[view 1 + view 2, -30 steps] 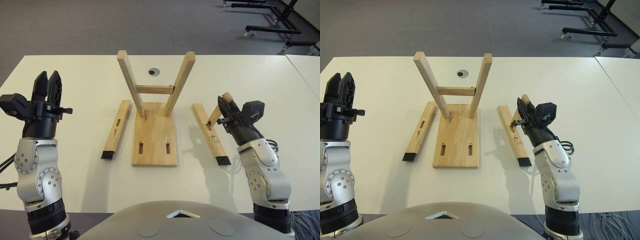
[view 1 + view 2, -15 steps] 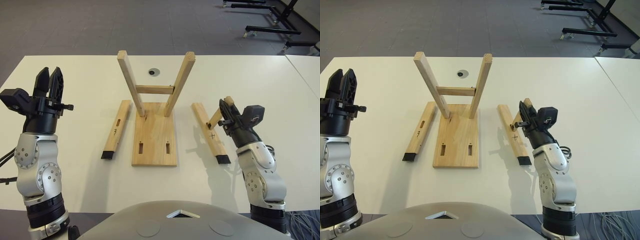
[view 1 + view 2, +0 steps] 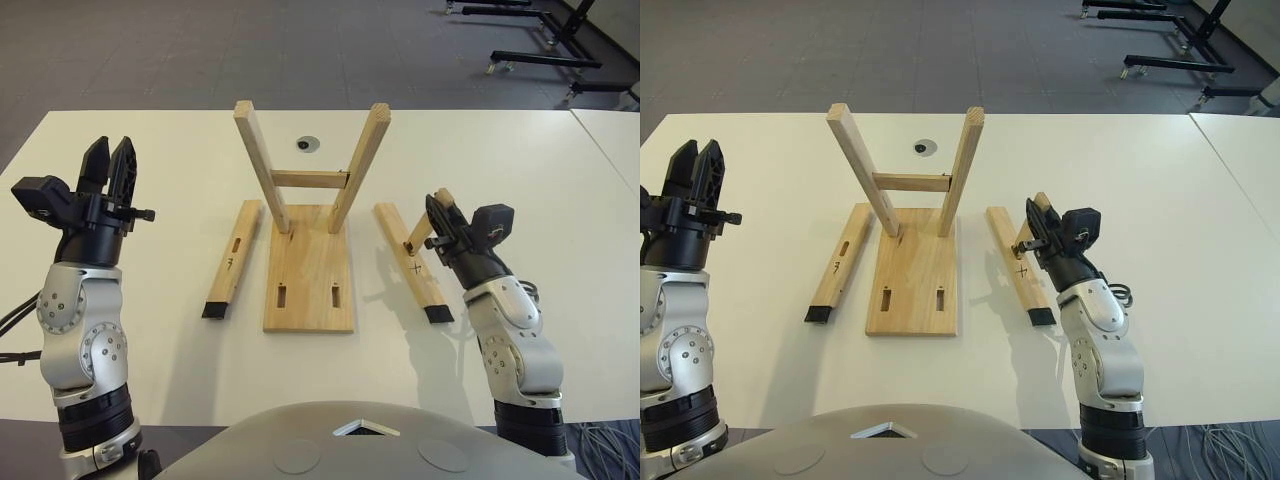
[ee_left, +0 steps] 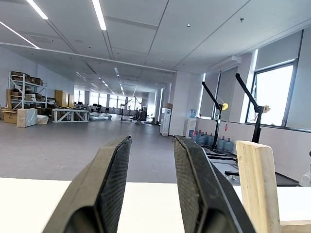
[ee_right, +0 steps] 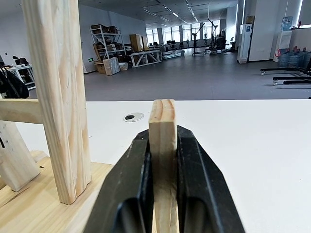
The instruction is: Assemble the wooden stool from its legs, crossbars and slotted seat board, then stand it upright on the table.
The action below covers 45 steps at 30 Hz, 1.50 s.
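The slotted seat board [image 3: 308, 285] lies flat at the table's middle. Two legs [image 3: 262, 165] stand tilted in its far slots, joined by a crossbar [image 3: 310, 180]. A loose leg [image 3: 232, 258] lies left of the board. Another leg [image 3: 408, 265] lies on the right, and a short crossbar [image 3: 419, 231] rises slanted from it. My right gripper [image 3: 437, 213] is shut on that crossbar [image 5: 163, 121], close to a standing leg [image 5: 60, 97]. My left gripper [image 3: 110, 160] is raised over the table's left side, apart from the parts, fingers [image 4: 192, 179] open and pointing up.
A round cable port [image 3: 307, 143] sits in the white table [image 3: 170, 350] behind the stool parts. A second table [image 3: 615, 130] adjoins on the right. Black wheeled frames [image 3: 540, 55] stand on the floor far behind.
My right gripper has moved left toward the seat board with the crossbar, and the right leg has shifted left with it. My left arm has drifted slightly inward.
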Available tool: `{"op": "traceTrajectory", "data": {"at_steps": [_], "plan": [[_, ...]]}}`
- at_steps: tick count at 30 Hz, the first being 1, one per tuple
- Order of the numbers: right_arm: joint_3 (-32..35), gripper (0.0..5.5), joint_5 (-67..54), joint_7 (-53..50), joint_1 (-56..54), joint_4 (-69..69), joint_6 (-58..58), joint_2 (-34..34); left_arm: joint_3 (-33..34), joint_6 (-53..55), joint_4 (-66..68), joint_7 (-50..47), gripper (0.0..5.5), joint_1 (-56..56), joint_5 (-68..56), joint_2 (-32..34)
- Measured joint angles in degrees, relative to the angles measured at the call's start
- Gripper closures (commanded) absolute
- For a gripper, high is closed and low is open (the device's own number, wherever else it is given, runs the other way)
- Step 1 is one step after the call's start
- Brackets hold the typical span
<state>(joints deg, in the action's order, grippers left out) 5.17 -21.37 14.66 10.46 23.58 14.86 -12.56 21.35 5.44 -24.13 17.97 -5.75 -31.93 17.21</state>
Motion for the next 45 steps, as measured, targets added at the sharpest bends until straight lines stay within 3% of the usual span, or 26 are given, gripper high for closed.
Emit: {"op": "traceTrajectory", "data": {"at_steps": [33,34,39,45], "plan": [[-0.6,5.11,2.5,3.8,-0.5,-6.7,-7.4,-0.7,-0.3,-0.3,2.2,1.2,3.95,2.7,1.2,-0.2],[-0.7,4.74,3.0,3.7,-0.8,-6.9,-7.3,-0.7,-0.4,-0.3,2.2,1.2,3.95,2.7,1.2,-0.2],[-0.6,4.0,3.9,3.2,-0.3,-8.3,-3.6,-1.0,-0.5,-0.6,2.2,1.0,3.95,2.7,1.3,-0.5],[0.0,2.72,2.1,3.9,-2.5,-7.1,-1.8,-1.1,-0.5,-1.4,2.2,0.3,3.95,2.6,1.5,-0.9]]}}
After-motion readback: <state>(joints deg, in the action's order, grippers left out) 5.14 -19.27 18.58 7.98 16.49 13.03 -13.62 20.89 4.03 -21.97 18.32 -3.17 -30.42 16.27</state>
